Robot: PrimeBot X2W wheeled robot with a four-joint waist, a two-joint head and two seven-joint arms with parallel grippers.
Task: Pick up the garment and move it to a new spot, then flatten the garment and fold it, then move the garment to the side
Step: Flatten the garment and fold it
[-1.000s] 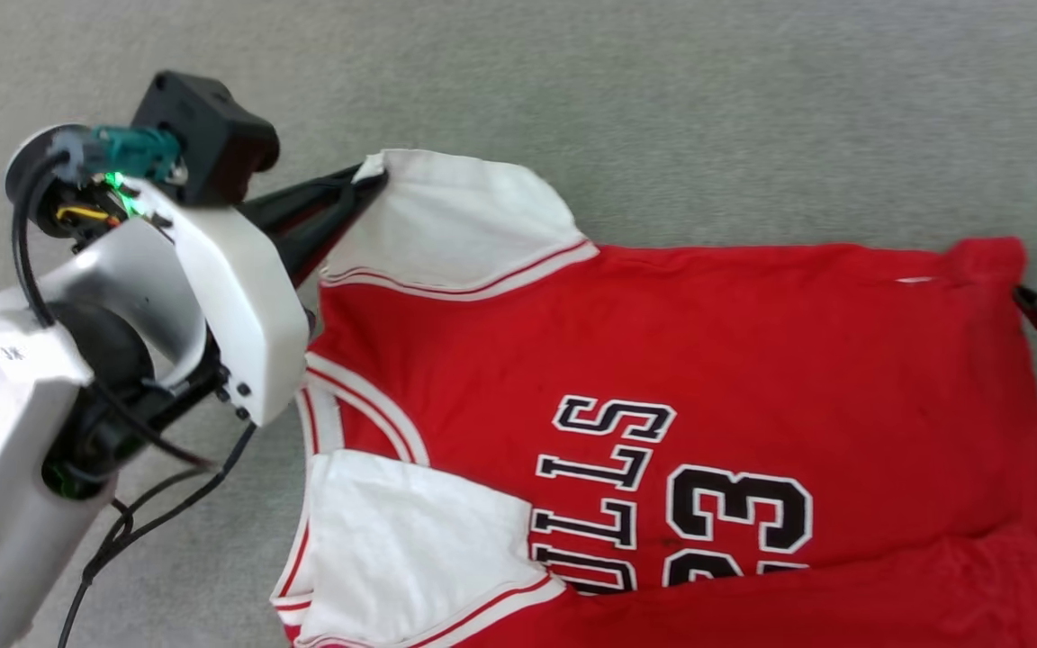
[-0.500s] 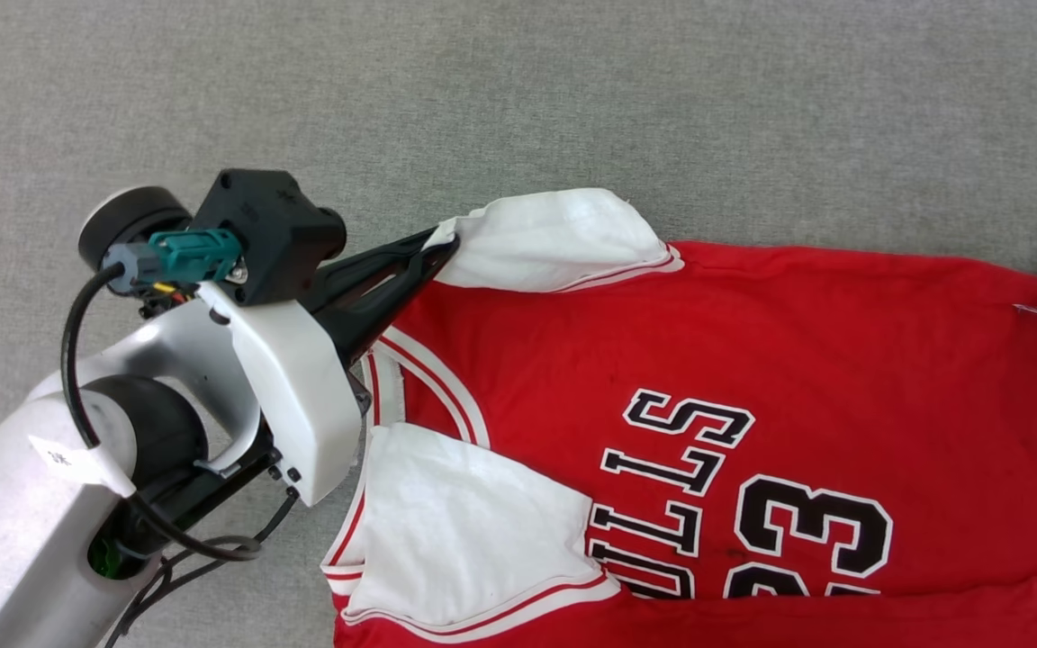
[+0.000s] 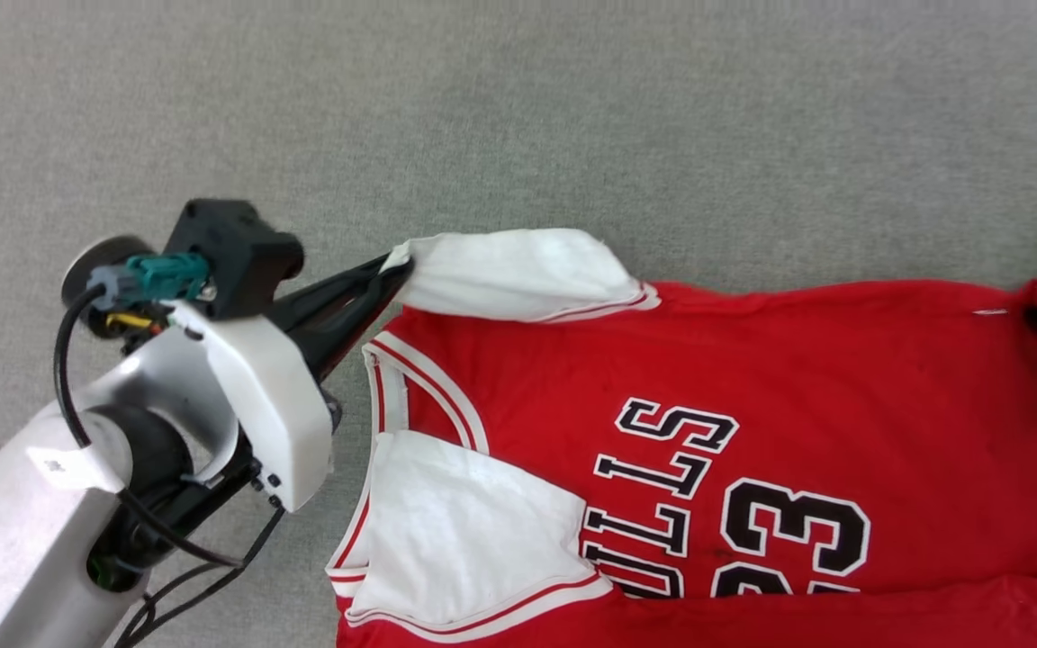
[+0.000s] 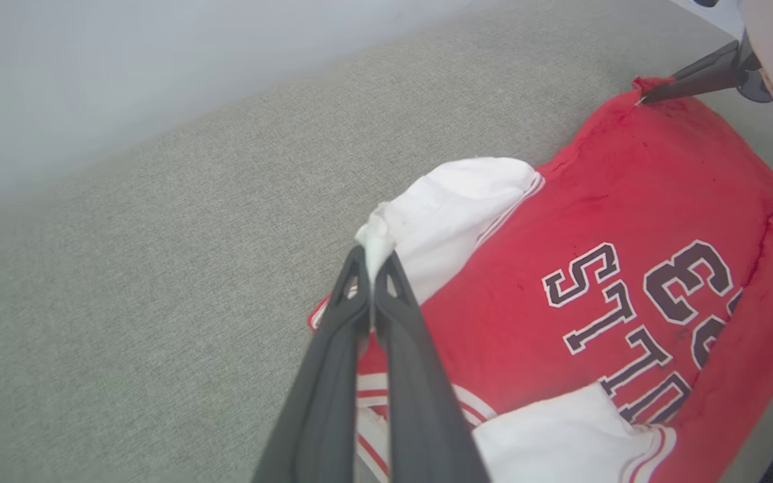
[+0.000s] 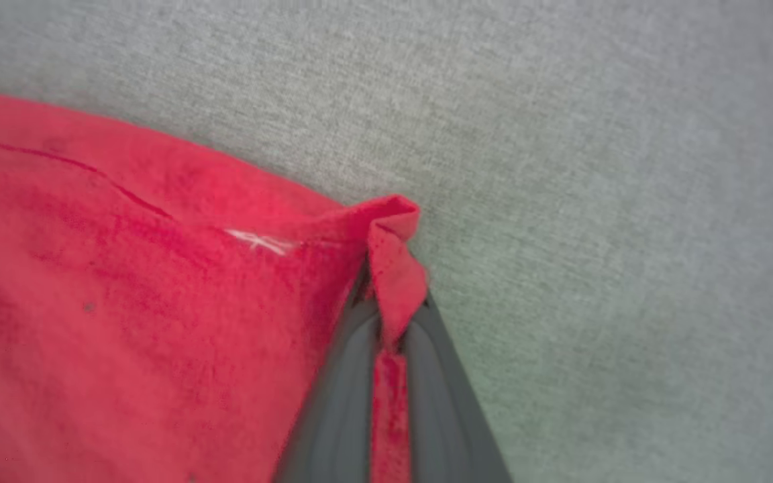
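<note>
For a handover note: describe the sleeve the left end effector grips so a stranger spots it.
A red garment lies lettering-up on the grey surface. The far sleeve is the white one along its far edge. Unlike the near sleeve, flat and free, its tip is pinched in the left end effector.

The garment (image 3: 798,360) is bright red, its sleeves (image 3: 464,531) white with red-striped trim, lettering (image 3: 662,468) black outlined white at five o'clock; the surface (image 3: 518,108) flecked grey.
</note>
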